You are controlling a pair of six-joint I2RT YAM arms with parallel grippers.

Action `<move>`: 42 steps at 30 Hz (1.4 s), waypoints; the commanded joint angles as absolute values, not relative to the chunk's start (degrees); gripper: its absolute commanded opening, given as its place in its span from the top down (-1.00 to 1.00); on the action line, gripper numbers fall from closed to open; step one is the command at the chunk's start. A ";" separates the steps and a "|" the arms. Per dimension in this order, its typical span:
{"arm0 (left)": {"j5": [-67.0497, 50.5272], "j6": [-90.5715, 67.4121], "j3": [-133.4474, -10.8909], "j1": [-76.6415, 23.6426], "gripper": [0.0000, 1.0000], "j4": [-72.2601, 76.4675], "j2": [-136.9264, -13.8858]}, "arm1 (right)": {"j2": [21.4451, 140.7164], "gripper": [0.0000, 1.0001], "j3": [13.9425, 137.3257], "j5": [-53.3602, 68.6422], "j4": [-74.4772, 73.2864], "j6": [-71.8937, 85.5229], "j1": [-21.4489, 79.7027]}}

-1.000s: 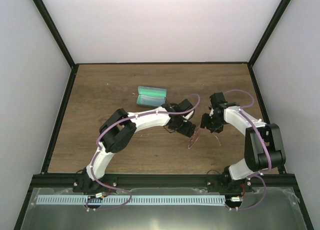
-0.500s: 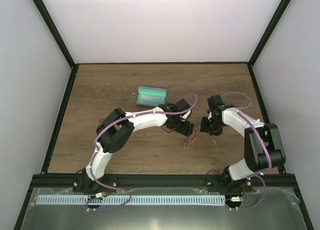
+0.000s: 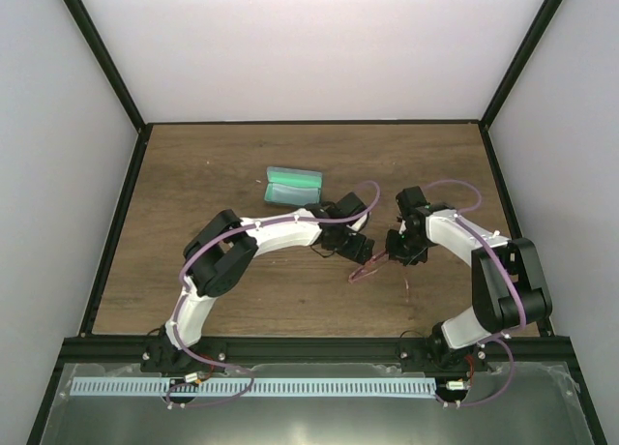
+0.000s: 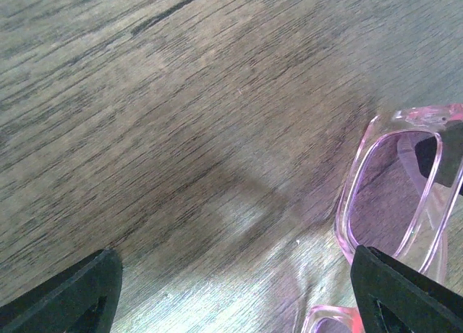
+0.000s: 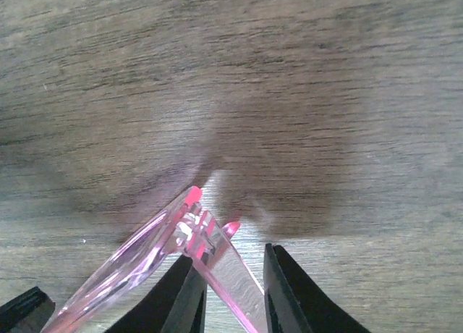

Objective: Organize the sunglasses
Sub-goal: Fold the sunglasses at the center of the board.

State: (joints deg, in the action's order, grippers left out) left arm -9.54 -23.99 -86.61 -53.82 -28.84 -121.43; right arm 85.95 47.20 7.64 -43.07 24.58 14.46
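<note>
Right end effector (image 5: pixel 231 264) apparently pinches sunglasses (image 4: pixel 383 195); left end effector (image 4: pixel 233 255) spread beside; case (image 3: pixel 292 185) behind.

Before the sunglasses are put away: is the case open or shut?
Open: in the top view the case shows its green inside.

The translucent pink plastic sunglasses (image 4: pixel 394 195) have purple-tinted lenses. The wooden table (image 3: pixel 193 174) is brown with dark streaky grain; the oblong grey-blue case (image 3: pixel 293 186) shows green inside.
</note>
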 commanded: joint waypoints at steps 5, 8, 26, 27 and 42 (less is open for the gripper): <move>-10.04 -24.68 -82.67 -55.45 -0.79 -32.44 -123.84 | 86.68 0.62 49.92 5.63 -44.32 27.28 15.03; -10.45 -24.74 -82.13 -56.70 -0.79 -32.27 -124.43 | 87.43 0.66 50.88 5.62 -44.43 28.64 15.12; -10.87 -25.37 -80.54 -60.69 -0.78 -32.82 -123.63 | 92.61 0.55 55.56 5.44 -42.90 37.58 19.51; -10.40 -25.28 -80.00 -60.50 -0.79 -33.01 -123.25 | 92.11 0.48 55.74 5.14 -43.35 37.61 19.58; -8.67 -25.25 -78.22 -59.46 -0.78 -33.41 -120.58 | 81.50 0.00 51.84 5.41 -46.53 40.21 23.21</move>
